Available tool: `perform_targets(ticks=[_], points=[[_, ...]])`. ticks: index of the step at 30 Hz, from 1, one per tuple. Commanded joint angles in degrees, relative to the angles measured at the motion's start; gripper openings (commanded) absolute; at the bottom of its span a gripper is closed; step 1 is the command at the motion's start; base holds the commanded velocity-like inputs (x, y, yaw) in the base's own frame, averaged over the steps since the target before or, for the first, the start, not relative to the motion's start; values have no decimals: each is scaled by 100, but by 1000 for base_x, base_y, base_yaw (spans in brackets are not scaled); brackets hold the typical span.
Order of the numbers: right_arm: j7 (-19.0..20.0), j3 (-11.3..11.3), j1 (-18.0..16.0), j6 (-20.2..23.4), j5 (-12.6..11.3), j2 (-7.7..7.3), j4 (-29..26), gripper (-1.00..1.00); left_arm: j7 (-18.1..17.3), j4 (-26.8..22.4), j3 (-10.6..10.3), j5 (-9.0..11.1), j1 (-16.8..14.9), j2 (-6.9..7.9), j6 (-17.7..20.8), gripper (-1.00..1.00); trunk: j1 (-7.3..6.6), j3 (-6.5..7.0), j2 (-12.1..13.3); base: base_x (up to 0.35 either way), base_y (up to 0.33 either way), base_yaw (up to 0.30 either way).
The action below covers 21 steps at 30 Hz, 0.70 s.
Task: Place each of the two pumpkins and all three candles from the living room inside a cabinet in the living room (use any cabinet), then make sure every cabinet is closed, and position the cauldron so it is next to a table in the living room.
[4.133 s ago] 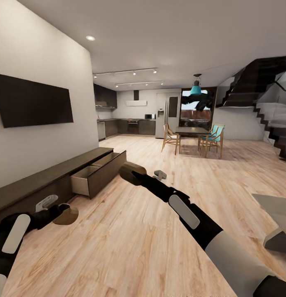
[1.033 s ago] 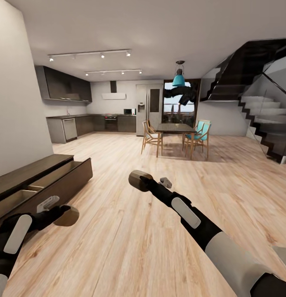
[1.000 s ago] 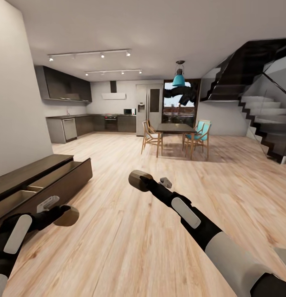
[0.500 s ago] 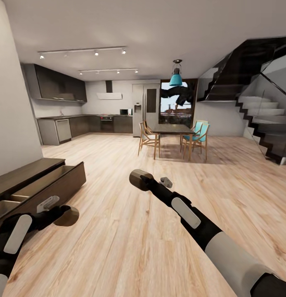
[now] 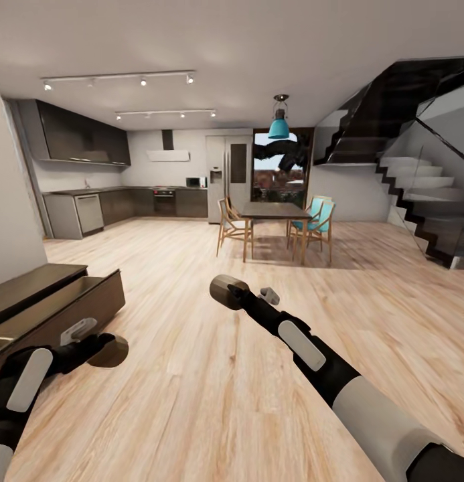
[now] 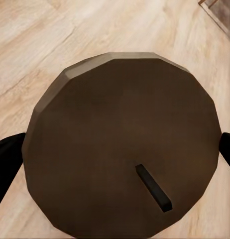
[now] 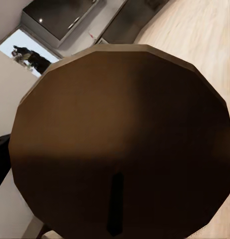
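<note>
We count two candles in hand, one per arm. The left gripper [image 5: 110, 349] has its fingers clenched on a candle [image 5: 108, 351]; in the left wrist view the candle [image 6: 122, 144] sits between the two dark fingers [image 6: 6, 162], its round top and short wick facing the camera. The right gripper [image 5: 225, 292] holds the other candle [image 5: 223, 292] out over the bare floor [image 5: 191, 375]; the right wrist view shows that candle's top and wick [image 7: 122, 139], and we judge the fingers there are clamped on it too, though they are mostly hidden behind it.

The cabinet [image 5: 37, 304] lies just beyond the left fingers, off to the outer side, with one drawer [image 5: 71, 298] standing pulled out. We cannot see into it from here, so we cannot tell what it already holds.

As we judge it, the task is mid-way at best: these two candles are not yet stowed, the drawer is not yet closed, and the cauldron step remains. Far ahead of the right fingers stand one dining table [image 5: 272, 213] and four chairs, as far as we can count.
</note>
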Motion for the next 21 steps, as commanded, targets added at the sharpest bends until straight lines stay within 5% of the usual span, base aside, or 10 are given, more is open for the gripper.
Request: perform_targets(ticks=[1, 21], points=[[11, 12, -7, 1, -44, -6, -2, -100, 53, -9, 4, 72, -3, 0, 24, -100, 2, -5, -3, 336, -92, -113], [68, -85, -7, 57, -138, -40, 23, -100, 61, -9, -6, 63, -3, -3, 17, -100, 2, -4, -3, 318, -135, -7]])
